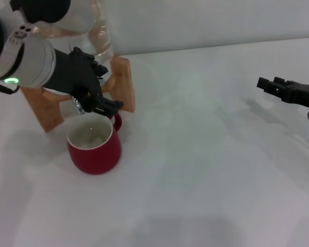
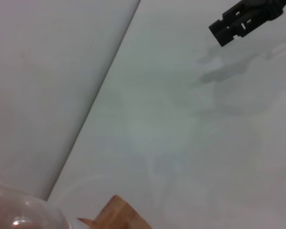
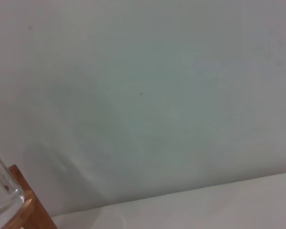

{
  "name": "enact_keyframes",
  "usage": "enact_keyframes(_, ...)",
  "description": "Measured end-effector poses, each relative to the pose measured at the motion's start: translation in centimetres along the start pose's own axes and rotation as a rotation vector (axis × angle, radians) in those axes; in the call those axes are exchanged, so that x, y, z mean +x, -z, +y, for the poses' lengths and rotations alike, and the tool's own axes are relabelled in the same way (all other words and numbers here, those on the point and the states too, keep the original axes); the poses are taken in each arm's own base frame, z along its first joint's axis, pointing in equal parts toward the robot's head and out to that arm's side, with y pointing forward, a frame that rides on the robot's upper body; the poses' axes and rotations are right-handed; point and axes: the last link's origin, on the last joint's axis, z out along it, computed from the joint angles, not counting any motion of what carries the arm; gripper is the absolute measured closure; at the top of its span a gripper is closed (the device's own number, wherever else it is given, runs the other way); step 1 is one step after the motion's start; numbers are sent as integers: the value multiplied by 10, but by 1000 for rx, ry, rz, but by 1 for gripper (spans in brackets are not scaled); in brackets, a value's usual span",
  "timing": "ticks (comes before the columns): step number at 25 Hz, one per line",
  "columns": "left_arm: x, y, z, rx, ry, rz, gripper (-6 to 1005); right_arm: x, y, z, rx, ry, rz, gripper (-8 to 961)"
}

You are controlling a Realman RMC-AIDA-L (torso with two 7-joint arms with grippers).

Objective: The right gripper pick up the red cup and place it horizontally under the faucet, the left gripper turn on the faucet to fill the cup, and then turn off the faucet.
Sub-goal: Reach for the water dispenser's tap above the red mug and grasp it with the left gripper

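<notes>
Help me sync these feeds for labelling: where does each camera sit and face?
Head view: high, looking down at the red cup, faucet, left gripper and right gripper.
Left wrist view: over the table, seeing the right gripper, wooden stand.
Right wrist view: faces the wall; no arm.
All share the stand.

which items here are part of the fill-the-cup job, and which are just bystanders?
In the job:
red cup, upright below the faucet
faucet, mostly hidden
left gripper, at the faucet
right gripper, off to the right, away from the cup

Bystanders:
wooden stand
glass jar on it
white table
</notes>
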Motion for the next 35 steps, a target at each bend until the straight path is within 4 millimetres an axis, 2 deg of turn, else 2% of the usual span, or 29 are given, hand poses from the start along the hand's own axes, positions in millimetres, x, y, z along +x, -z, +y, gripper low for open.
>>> enact_keyframes(18, 0, 7, 7, -27, 3, -22, 200, 0, 2, 0, -6, 1, 1, 358)
enact_keyframes(35, 1, 7, 1, 21, 9, -2, 200, 2, 0, 1, -11, -3, 6, 359)
